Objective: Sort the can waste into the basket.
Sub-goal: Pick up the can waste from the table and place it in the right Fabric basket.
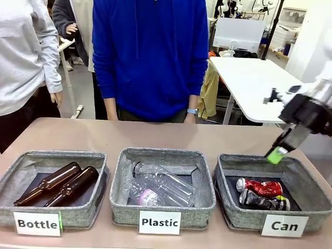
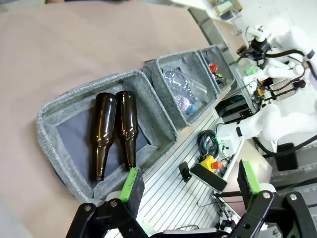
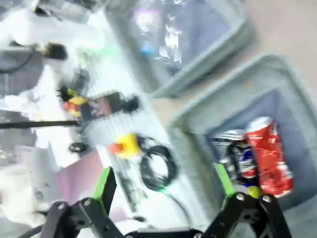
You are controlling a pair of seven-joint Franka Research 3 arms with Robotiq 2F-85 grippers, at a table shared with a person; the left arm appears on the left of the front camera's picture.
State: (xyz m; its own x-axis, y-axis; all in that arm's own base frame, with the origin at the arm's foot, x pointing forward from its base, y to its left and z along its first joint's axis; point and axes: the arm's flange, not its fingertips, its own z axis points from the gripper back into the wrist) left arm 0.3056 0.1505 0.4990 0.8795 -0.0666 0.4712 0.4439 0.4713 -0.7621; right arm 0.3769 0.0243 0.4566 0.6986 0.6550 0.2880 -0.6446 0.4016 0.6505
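We see both cans down inside the "Can" basket (image 1: 298,171) at the right end of the tabletop (image 1: 155,136): the red can (image 1: 260,186) lies on its side toward the far side of the dark lining, and the dark printed can (image 1: 262,200) lies just beside it on the near side, the two touching. In the blurred right wrist view the same pair lie side by side, red can (image 3: 268,156) and dark can (image 3: 237,158).

Above the basket's far rim we catch the right gripper (image 1: 277,154), coming in from the right, its green pads showing; in its own view the right gripper (image 3: 166,184) has its fingers spread wide with nothing between them.

The left gripper (image 2: 190,181) is also wide open and empty, held off to the side of the "Bottle" basket (image 2: 54,111), where two brown bottles (image 2: 113,131) lie together. The "Plastic" basket (image 1: 116,194) in the middle holds clear plastic bottles (image 1: 161,188). A person in a blue hoodie (image 1: 150,57) stands at the far side.
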